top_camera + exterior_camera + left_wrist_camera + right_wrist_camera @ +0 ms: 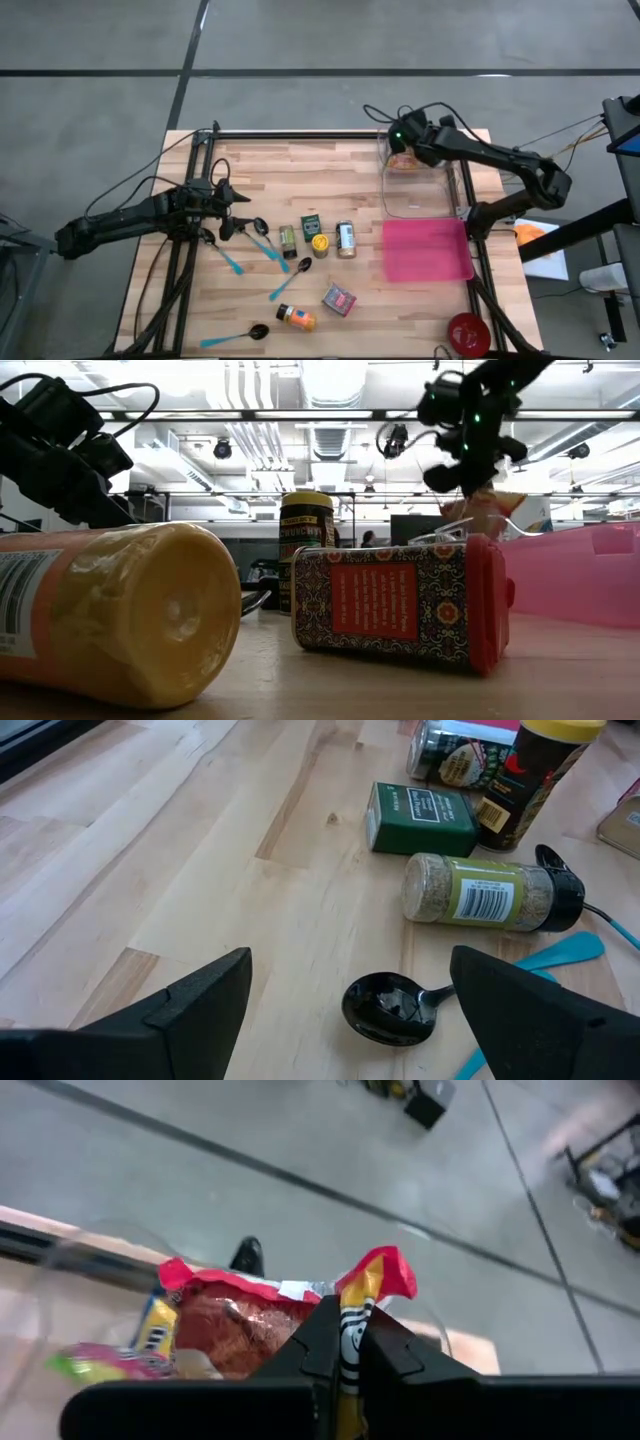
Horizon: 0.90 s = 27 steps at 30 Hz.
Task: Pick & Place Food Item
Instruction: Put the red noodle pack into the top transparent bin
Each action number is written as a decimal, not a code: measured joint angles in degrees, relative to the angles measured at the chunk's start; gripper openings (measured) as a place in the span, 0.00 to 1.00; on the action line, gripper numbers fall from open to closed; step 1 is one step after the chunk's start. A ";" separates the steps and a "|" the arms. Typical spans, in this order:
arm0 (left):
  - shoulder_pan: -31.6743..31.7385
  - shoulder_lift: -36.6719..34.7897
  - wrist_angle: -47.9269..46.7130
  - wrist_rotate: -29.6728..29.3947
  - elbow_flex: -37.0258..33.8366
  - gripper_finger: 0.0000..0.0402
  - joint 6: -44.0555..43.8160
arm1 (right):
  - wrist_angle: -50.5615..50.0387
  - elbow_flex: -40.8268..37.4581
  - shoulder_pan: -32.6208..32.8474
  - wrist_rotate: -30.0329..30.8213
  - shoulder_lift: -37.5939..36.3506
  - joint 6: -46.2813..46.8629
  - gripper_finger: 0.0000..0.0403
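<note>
**benchwatcher:** ok what's that giant orange blob hogging the low cam?

**me (the robot):** lol that's the orange spice bottle (110, 615) lying on its side right at the lens, yellow base facing the camera. Just past it is the patterned tin (400, 605) with the red end, also tipped over. On the overhead they're both near the front edge of the table (300, 160).

**benchwatcher:** and the food item? where's it at vs your grippers?

**me:** snack bag (270, 1320), red and yellow wrapper. My right gripper (345, 1335) has its fingers squeezed together on the top edge of it, so the bag hangs straight below the fingertips. From above, that gripper is over the far end of the clear bin (420, 195), and the bag (403, 160) sits inside the bin's outline there. Can't tell if it's touching the bin floor or not. The pink bin stands just in front of the clear one.

**benchwatcher:** left arm doing anything?

**me:** nope. Left gripper (350, 995) is spread wide with nothing in it, low over the wood on the left side. A black spoon (392, 1008) lies between the fingers' line of sight, a herb jar (490, 892) on its side a bit past it.
</note>
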 joint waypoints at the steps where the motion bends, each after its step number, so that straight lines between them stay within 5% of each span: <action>1: -0.01 0.00 0.00 0.00 0.00 0.86 0.00 | 0.50 -0.63 -0.98 -0.50 -0.01 -0.01 0.04; 11: -0.02 0.00 0.00 0.00 0.00 0.86 0.00 | 1.72 -1.68 -5.53 -7.57 -0.35 1.71 0.04; 21: -0.02 0.00 0.00 0.00 0.00 0.86 0.00 | 1.54 -2.23 -5.88 -7.53 -0.35 1.40 0.04; 27: -0.02 0.00 0.00 0.00 0.00 0.86 0.00 | 1.53 -2.82 -5.88 -7.50 -0.35 1.15 0.14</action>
